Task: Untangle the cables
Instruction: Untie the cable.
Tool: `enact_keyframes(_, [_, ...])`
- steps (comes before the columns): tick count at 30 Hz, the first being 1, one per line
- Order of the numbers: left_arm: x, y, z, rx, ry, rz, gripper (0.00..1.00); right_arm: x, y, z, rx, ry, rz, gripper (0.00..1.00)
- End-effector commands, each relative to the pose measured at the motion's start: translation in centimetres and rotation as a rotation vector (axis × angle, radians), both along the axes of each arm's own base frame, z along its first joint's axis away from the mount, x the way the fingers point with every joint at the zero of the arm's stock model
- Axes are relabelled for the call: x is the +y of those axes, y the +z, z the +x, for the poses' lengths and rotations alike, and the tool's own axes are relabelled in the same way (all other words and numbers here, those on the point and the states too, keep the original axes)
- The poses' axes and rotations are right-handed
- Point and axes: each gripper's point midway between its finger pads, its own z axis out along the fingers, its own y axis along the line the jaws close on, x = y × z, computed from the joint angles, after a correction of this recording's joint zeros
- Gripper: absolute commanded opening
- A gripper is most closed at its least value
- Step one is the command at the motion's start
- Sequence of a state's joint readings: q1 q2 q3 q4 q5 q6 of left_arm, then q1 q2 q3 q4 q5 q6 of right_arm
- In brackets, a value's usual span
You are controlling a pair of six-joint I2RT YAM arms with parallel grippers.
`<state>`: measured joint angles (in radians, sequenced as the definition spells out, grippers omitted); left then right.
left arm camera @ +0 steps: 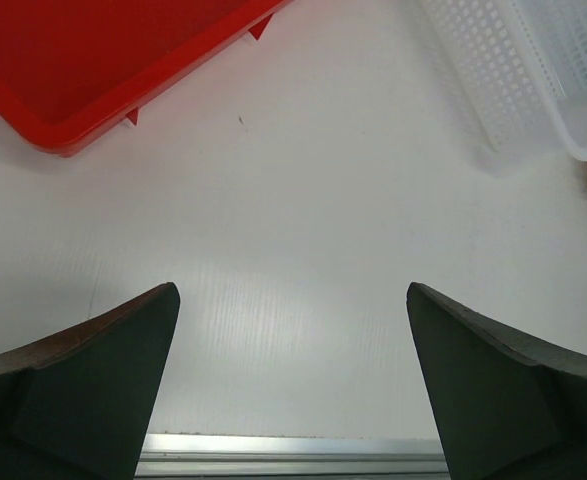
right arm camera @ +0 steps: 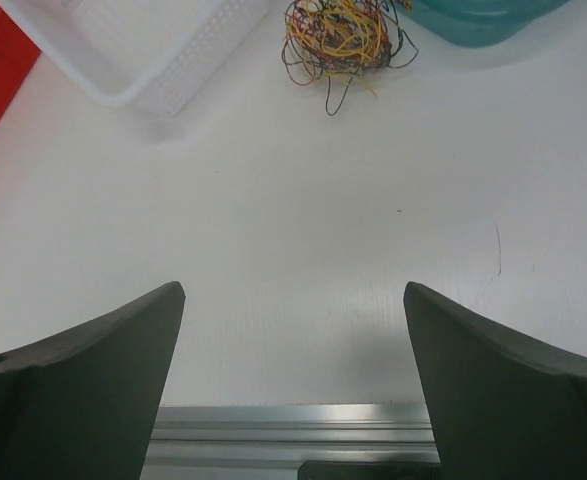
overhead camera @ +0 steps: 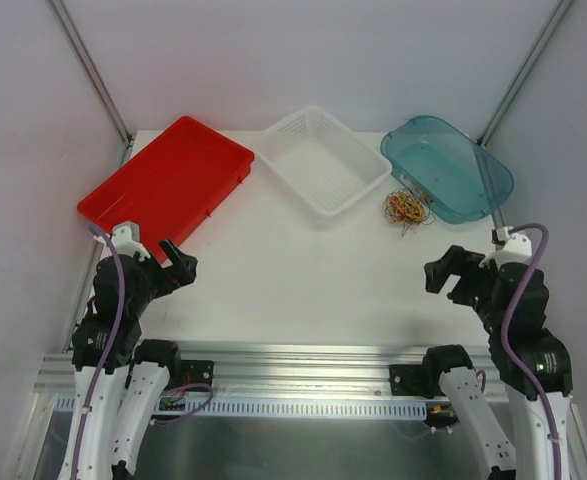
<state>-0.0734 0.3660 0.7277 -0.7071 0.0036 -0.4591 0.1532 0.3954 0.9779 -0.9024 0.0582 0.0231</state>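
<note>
Right wrist shows cables whole; left wrist clips them.

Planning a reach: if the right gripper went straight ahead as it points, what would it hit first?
Probably the tangle of cables, across bare table; depth is unclear.

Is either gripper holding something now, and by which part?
Nothing is held. The left gripper and right gripper stand open and empty; the cables lie apart from both.
</note>
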Motion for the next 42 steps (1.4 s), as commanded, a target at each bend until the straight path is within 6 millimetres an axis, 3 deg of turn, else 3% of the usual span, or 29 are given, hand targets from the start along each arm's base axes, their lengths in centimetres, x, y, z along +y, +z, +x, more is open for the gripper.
enact_keyframes(1, [-1.1, 0.0, 1.3, -0.023, -0.091, 0.030, 0.99, 0.3, 0.0, 3.1, 0.053, -0.078, 0.076, 0.97])
enact_keyframes(5, [-1.5, -2.4, 2.0, -0.003, -0.110, 0.019, 0.99, 1.0, -0.7, 6.3, 0.049, -0.084, 0.104, 0.97])
enact_keyframes(6, [-1.7, -2.6, 1.9, -0.003, -0.118, 0.016, 0.99, 0.8, -1.8, 6.9, 0.064, -0.105, 0.098, 0.97])
enact_keyframes(10, [-1.6, -2.3, 1.9, -0.018, -0.131, 0.033, 0.99, 0.5, -4.1, 9.9, 0.085, -0.165, 0.099, 0.97])
enact_keyframes(11, [-1.9, -2.3, 1.8, -0.019, -0.146, 0.029, 0.99, 0.5, -4.0, 11.0, 0.055, -0.173, 0.106, 0.97])
enact_keyframes(13, [-2.3, -2.4, 1.7, -0.015, -0.165, 0.013, 0.99, 0.1, -5.8, 12.6, 0.087, -0.220, 0.098, 0.97])
enact_keyframes(14, [-2.6, -2.5, 1.7, -0.012, -0.180, 0.005, 0.99, 0.0, -5.6, 13.6, 0.063, -0.237, 0.107, 0.97])
enact_keyframes(15, [-2.7, -2.6, 1.7, -0.012, -0.184, 0.003, 0.99, -0.3, -7.0, 14.5, 0.101, -0.268, 0.090, 0.98])
enact_keyframes(18, [-2.6, -2.6, 1.8, -0.011, -0.184, 0.007, 0.99, -0.7, -7.8, 16.9, 0.094, -0.333, 0.104, 0.99])
enact_keyframes(19, [-2.6, -2.6, 1.8, -0.011, -0.184, 0.007, 0.99, -1.1, -9.1, 17.8, 0.125, -0.364, 0.094, 0.99])
enact_keyframes(21, [-2.7, -2.6, 1.7, -0.012, -0.184, 0.005, 0.99, -1.3, -8.9, 19.8, 0.092, -0.383, 0.095, 0.99])
enact_keyframes(22, [-2.7, -2.6, 1.8, -0.014, -0.184, 0.005, 0.99, -1.3, -10.5, 20.7, 0.133, -0.392, 0.081, 0.99])
enact_keyframes(23, [-2.6, -2.5, 1.8, -0.015, -0.181, 0.005, 0.99, -1.2, -9.6, 22.0, 0.108, -0.389, 0.087, 0.97])
enact_keyframes(25, [-2.7, -2.5, 1.7, -0.015, -0.184, 0.005, 0.99, -1.0, -11.3, 23.7, 0.151, -0.380, 0.059, 0.97])
enact_keyframes(28, [-2.7, -2.7, 1.8, -0.009, -0.184, 0.005, 0.99, -0.5, -11.3, 26.4, 0.148, -0.352, 0.047, 0.96])
enact_keyframes(29, [-2.7, -2.8, 1.8, -0.006, -0.184, 0.005, 0.99, -0.4, -12.3, 27.4, 0.171, -0.343, 0.029, 0.96])
enact_keyframes(34, [-2.7, -2.9, 1.8, 0.002, -0.184, 0.005, 0.99, 0.1, -14.9, 29.4, 0.226, -0.323, 0.013, 0.92])
enact_keyframes(37, [-2.7, -3.0, 1.8, 0.006, -0.184, 0.006, 0.99, 0.4, -16.6, 29.9, 0.269, -0.311, 0.009, 0.87])
enact_keyframes(39, [-2.7, -3.1, 1.9, 0.011, -0.186, 0.006, 0.99, 0.6, -17.6, 29.8, 0.293, -0.303, 0.009, 0.77])
enact_keyframes(40, [-2.7, -3.1, 1.9, 0.008, -0.184, 0.006, 0.99, 0.5, -18.0, 29.6, 0.302, -0.303, 0.007, 0.69])
enact_keyframes(41, [-2.7, -3.1, 1.9, 0.011, -0.184, 0.006, 0.99, 0.6, -18.3, 29.3, 0.310, -0.300, 0.004, 0.48])
enact_keyframes(42, [-2.7, -3.2, 1.9, 0.013, -0.186, 0.007, 0.99, 0.5, -18.5, 29.1, 0.313, -0.304, 0.003, 0.35])
